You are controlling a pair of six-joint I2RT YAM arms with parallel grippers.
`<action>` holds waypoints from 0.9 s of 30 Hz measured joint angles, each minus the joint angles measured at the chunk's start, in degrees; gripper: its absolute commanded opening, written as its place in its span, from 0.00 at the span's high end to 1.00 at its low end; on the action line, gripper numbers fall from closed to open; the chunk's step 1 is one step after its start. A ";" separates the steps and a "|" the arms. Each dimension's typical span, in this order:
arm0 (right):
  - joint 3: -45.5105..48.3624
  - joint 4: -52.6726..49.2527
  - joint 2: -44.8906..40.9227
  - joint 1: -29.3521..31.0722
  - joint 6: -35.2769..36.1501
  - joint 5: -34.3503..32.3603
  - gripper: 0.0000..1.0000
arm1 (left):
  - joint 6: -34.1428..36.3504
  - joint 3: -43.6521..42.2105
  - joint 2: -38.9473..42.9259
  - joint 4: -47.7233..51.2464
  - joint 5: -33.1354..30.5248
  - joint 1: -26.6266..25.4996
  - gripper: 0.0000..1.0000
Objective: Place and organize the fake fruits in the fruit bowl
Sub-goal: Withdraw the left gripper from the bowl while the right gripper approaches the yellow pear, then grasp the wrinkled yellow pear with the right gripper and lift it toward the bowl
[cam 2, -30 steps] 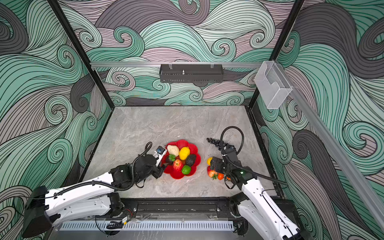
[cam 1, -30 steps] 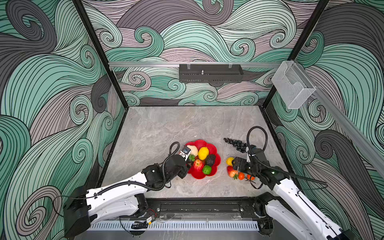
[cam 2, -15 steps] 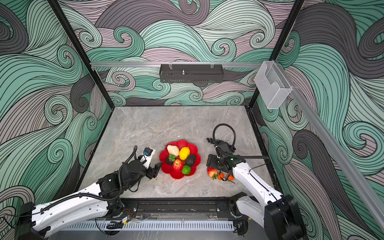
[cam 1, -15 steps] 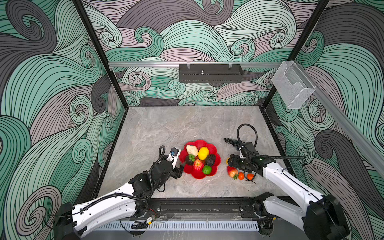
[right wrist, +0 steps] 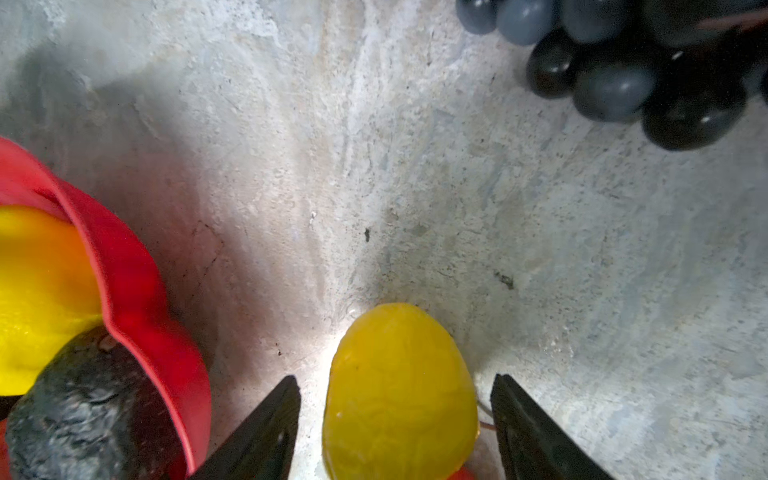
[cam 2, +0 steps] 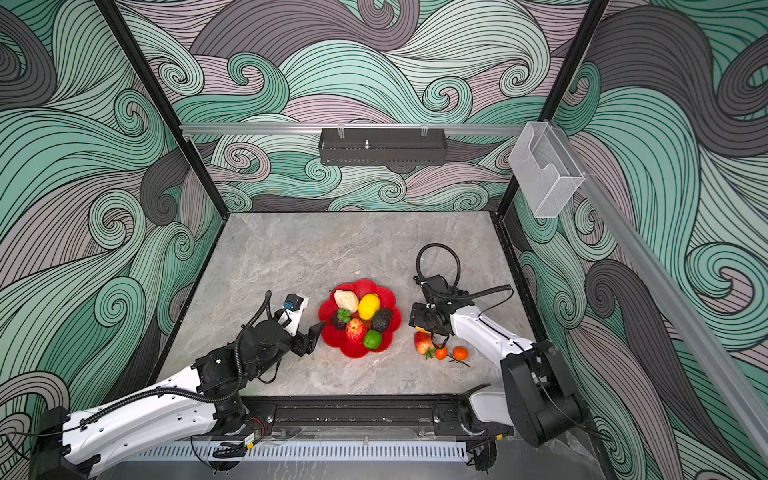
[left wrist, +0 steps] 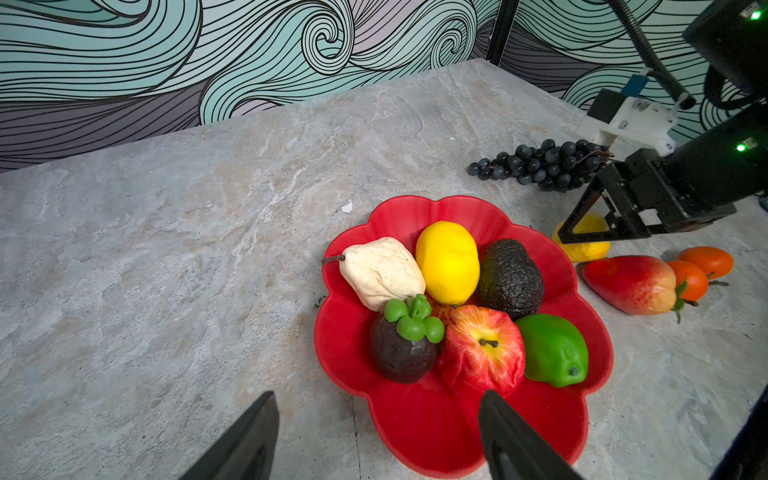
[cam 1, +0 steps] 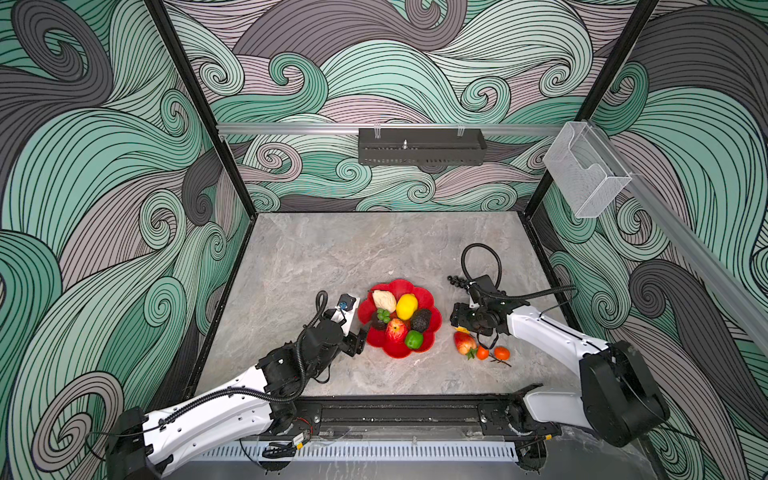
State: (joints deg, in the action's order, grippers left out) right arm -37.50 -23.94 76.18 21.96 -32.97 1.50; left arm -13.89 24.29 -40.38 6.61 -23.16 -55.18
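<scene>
Left fingers (left wrist: 249,440) hang apart, empty, at the bowl's (cam 1: 397,352) eight o'clock edge. At three o'clock, right fingers (right wrist: 257,428) straddle the lemon (right wrist: 395,345) on the bench (cam 1: 332,257), gaps either side. It looks slick and rounded, so an off-centre pinch could squirt it away.

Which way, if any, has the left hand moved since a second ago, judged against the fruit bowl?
Yes. The left hand has drawn back slightly leftward, at the fruit bowl's near-left rim.

The fruit bowl (left wrist: 436,428) looks glossy plastic, the avocado (left wrist: 511,278) rough and matt, the tabletop (left wrist: 166,249) matt stone.
</scene>
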 measured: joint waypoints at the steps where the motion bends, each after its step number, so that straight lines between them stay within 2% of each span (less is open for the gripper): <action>1: 0.00 0.13 0.15 0.00 0.07 0.02 0.32 | -0.07 0.00 0.00 0.00 0.00 0.02 0.23; 11: 0.00 0.83 0.07 0.11 1.11 0.04 0.45 | -0.33 0.00 -0.04 -0.22 0.02 0.33 0.22; 27: -0.55 0.68 -8.87 0.33 1.49 3.67 0.48 | -0.76 0.00 -2.19 -0.28 0.35 1.36 0.22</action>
State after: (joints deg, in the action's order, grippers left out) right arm -38.04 -23.27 67.31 22.28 -31.48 5.17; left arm -14.66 24.29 -42.57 6.33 -22.81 -53.82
